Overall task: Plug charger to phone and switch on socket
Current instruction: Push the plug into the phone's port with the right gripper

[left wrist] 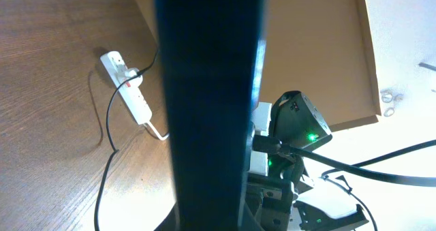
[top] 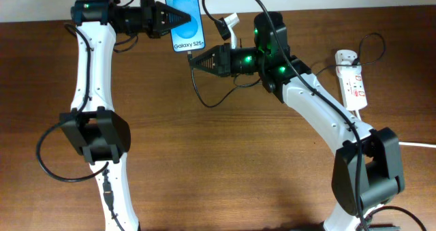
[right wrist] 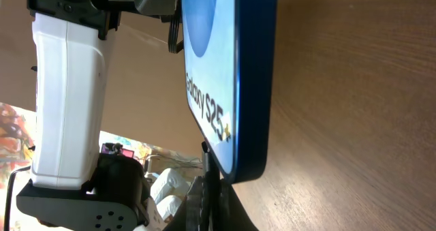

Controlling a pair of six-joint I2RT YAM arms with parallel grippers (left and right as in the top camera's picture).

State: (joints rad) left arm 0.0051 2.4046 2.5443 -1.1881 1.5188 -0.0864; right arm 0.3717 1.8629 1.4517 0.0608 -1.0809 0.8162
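The phone (top: 185, 13) was held clamped by the left fingers (top: 176, 18). The charger (right wrist: 204, 161) plug was pinched in the closed right fingers (top: 197, 59) at the phone's lower edge.

The brown wooden table (top: 225, 170) presents a smooth surface with visible grain and a low satin sheen. The slim blue-screened smartphone (top: 185, 16) has a glossy, glass-like face and a dark polished edge that catches light. The elongated white power strip (top: 351, 81) near the table's right edge appears to be smooth, semi-gloss plastic. The thin black charger cable (top: 195, 93) looks matt and rubbery; the white-shelled robot arms (top: 88, 60) show smooth glossy plastic with matt black joint housings.
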